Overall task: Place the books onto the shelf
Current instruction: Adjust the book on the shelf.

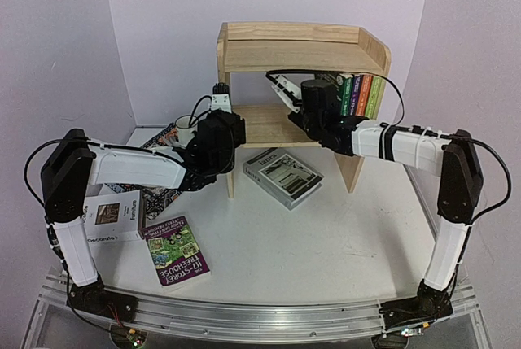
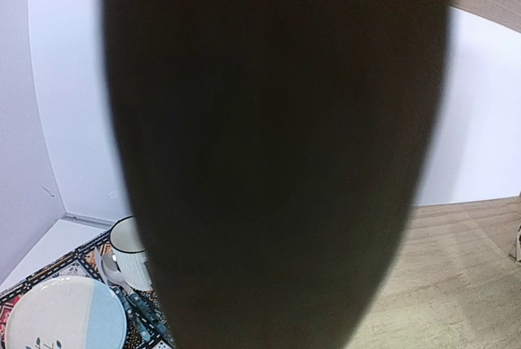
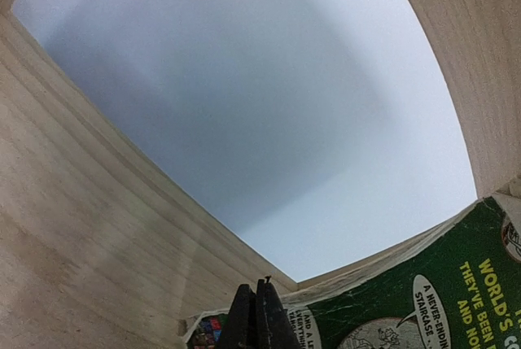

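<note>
Right end effector (image 3: 256, 320), shut on nothing, is inside the shelf (image 1: 301, 44), lower tier, just beside the green Treehouse book (image 3: 423, 300) — a sideways nudge could topple the standing row (image 1: 362, 95). Left end effector (image 1: 220, 98) hovers by the side panel (image 1: 230, 182) — its grip can't be told. The purple Treehouse book (image 1: 177, 250) lies on the surface (image 1: 326, 235).
</note>
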Tool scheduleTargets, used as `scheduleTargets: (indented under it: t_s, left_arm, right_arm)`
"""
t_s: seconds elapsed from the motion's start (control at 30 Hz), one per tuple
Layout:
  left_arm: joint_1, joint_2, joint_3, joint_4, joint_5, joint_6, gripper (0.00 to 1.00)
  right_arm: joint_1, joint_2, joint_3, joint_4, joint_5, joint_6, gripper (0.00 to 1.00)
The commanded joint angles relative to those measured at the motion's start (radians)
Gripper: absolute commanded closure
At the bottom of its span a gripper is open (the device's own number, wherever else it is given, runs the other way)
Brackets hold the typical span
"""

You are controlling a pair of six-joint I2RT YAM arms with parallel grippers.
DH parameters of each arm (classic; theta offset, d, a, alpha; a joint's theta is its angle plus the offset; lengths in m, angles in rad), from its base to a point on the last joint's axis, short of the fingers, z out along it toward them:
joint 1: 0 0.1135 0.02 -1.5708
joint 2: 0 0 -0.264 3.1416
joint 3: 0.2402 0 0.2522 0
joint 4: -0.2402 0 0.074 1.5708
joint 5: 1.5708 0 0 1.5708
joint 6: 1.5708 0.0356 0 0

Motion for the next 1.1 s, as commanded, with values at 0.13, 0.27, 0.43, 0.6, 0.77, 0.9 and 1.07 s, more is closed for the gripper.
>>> scheduleTargets:
  t_s: [0.13,0.27,0.43,0.6,0.77,0.9,1.07]
  left_arm:
    - [0.018,-0.064,0.007,-0.006,-0.088,-0.031,0.93]
    - [0.019,-0.066,0.006,-0.006,-0.088,-0.033,0.93]
    - [0.019,-0.063,0.009,-0.006,-0.087,-0.034,0.92]
    - [0.019,-0.062,0.012,-0.006,-0.085,-0.033,0.92]
    - [0.019,-0.059,0.015,-0.006,-0.086,-0.036,0.93]
    - [0.018,-0.063,0.010,-0.007,-0.088,-0.034,0.92]
    - [0.018,-0.067,0.005,-0.006,-0.096,-0.037,0.89]
  right_arm:
    - [0.014,-0.035,0.048,-0.003,0.011,0.039,1.00]
    - [0.019,-0.070,0.011,-0.004,-0.025,0.046,1.00]
    - [0.047,-0.138,-0.092,-0.014,-0.136,0.062,0.94]
    - [0.103,-0.216,-0.199,-0.016,-0.214,0.101,0.90]
    - [0.120,-0.308,-0.280,-0.025,-0.229,0.221,0.83]
    - [0.094,-0.376,-0.262,-0.146,-0.184,0.413,0.81]
    - [-0.056,-0.509,-0.282,-0.300,-0.384,0.700,0.72]
